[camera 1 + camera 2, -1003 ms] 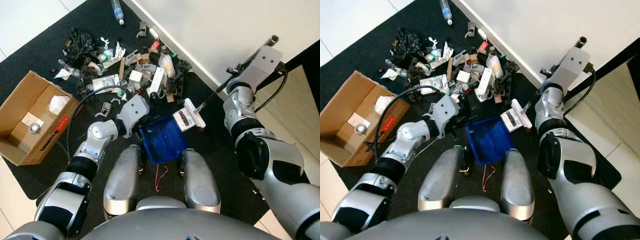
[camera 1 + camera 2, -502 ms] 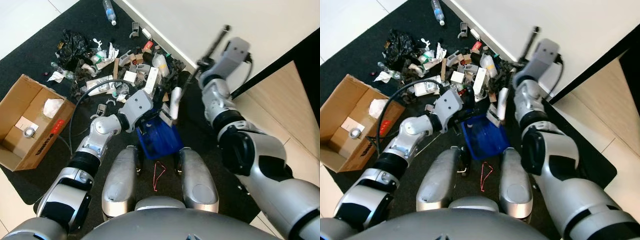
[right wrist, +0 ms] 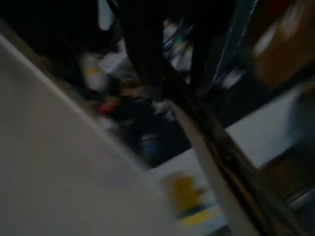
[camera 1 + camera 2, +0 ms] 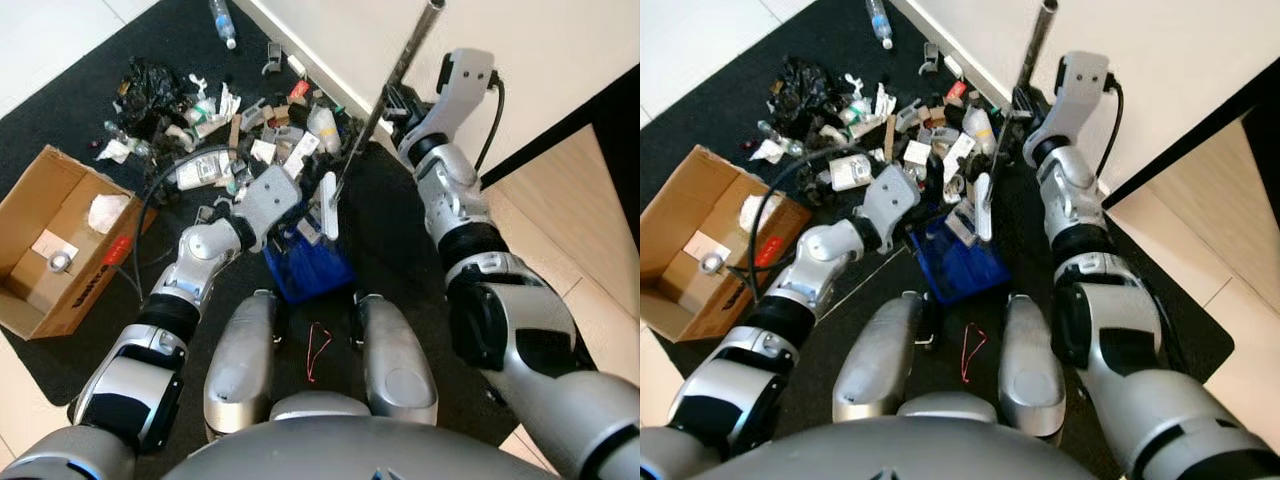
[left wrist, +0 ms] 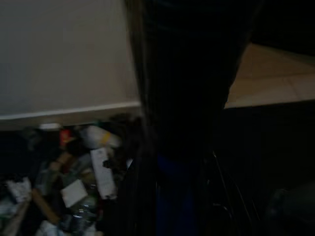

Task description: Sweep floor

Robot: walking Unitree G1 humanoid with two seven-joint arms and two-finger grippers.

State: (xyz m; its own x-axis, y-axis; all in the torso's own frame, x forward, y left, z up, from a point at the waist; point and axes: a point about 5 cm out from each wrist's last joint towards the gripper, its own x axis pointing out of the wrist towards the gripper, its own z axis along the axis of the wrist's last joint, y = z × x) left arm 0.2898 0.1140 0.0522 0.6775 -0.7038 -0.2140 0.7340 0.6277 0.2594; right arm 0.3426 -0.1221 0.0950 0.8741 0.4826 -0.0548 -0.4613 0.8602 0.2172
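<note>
A blue dustpan (image 4: 308, 268) lies tilted on the black mat (image 4: 420, 250) just ahead of my knees. My left gripper (image 4: 284, 240) is shut on its rear edge, and in the left wrist view the blue pan (image 5: 177, 196) shows dimly between dark fingers. My right gripper (image 4: 392, 101) is shut on the broom's metal handle (image 4: 400, 65), which stands steeply upright. The white broom head (image 4: 326, 206) hangs at the dustpan's far edge, beside the litter pile (image 4: 250, 135) of boxes, wrappers and scraps. In the right wrist view the handle (image 3: 216, 157) runs past blurred litter.
An open cardboard box (image 4: 55, 240) stands on the mat's left edge. A black bag (image 4: 150, 80) and a plastic bottle (image 4: 222, 22) lie beyond the pile. A white wall (image 4: 520, 40) with a baseboard runs along the right. A red wire (image 4: 318, 345) lies between my legs.
My right arm has swung the broom handle from low at the right to steeply upright, bringing the head left to the dustpan. The left gripper holds the pan throughout. The camera has shifted.
</note>
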